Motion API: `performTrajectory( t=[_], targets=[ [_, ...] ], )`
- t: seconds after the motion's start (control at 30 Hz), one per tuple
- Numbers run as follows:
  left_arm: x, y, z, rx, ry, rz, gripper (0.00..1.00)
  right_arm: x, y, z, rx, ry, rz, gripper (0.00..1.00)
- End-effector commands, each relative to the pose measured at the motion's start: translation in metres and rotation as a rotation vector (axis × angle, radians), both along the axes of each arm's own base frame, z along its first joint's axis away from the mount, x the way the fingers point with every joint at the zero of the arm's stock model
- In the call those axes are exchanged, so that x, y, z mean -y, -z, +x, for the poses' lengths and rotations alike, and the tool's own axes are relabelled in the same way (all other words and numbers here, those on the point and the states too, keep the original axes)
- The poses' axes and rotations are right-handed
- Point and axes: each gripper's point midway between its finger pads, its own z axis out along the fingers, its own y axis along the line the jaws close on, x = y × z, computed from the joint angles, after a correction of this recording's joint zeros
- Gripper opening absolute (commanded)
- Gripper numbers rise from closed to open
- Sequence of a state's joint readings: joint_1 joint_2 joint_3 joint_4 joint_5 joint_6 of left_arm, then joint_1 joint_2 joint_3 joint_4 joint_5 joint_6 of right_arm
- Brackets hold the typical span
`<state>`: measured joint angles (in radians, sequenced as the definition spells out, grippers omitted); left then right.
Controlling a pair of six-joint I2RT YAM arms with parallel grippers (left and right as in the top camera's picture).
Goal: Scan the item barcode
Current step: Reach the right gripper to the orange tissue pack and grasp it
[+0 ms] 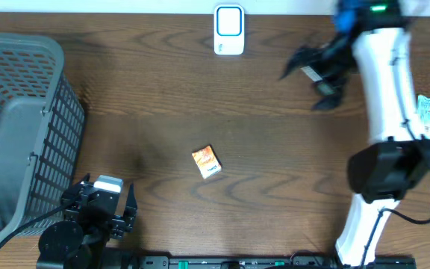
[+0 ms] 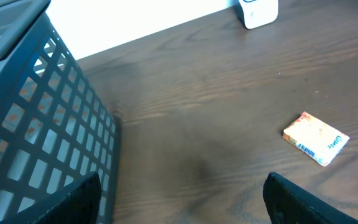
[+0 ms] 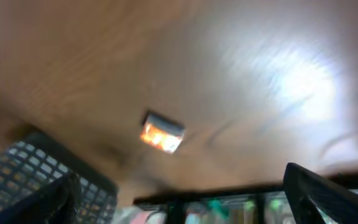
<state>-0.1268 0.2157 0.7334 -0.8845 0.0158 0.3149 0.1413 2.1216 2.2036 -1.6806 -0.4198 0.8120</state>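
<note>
Wood tabletop (image 1: pixel 275 172): orange packet (image 1: pixel 207 161) well apart from basket (image 1: pixel 21 112); left claw (image 2: pixel 179 202), right claw (image 3: pixel 182 196) both spread wide, empty

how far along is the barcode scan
Done: nothing visible; the box lies loose on the table, apart from the scanner. In hand: nothing; the left gripper and right gripper are both open and empty. Left: grasp the box and show its barcode to the scanner.
</note>
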Motion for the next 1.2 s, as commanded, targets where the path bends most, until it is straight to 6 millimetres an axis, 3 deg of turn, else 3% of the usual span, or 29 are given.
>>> performTrajectory(
  t=[0.0, 0.17, 0.3, 0.63, 0.93, 1.17],
  targets=[
    [-0.002, -0.002, 0.000, 0.008, -0.010, 0.007, 0.84, -0.064, 0.036, -0.029, -0.197, 0.205, -0.108, 0.99],
    [-0.002, -0.002, 0.000, 0.008, -0.010, 0.007, 0.84, -0.122, 0.086, -0.058, -0.230, 0.279, -0.200, 0.99],
    [-0.002, -0.002, 0.000, 0.008, -0.010, 0.007, 0.84, -0.154, 0.124, -0.069, -0.155, 0.227, -0.204, 0.99],
    [-0.002, -0.002, 0.000, 0.008, -0.010, 0.007, 0.84, -0.170, 0.168, -0.117, -0.220, 0.313, -0.296, 0.99],
    [-0.002, -0.002, 0.000, 0.008, -0.010, 0.007, 0.84, -0.192, 0.189, -0.118, -0.153, 0.345, -0.244, 0.99],
    [-0.002, -0.002, 0.000, 0.008, -0.010, 0.007, 0.84, -0.179, 0.194, -0.113, -0.007, 0.185, -0.331, 0.73]
  ],
)
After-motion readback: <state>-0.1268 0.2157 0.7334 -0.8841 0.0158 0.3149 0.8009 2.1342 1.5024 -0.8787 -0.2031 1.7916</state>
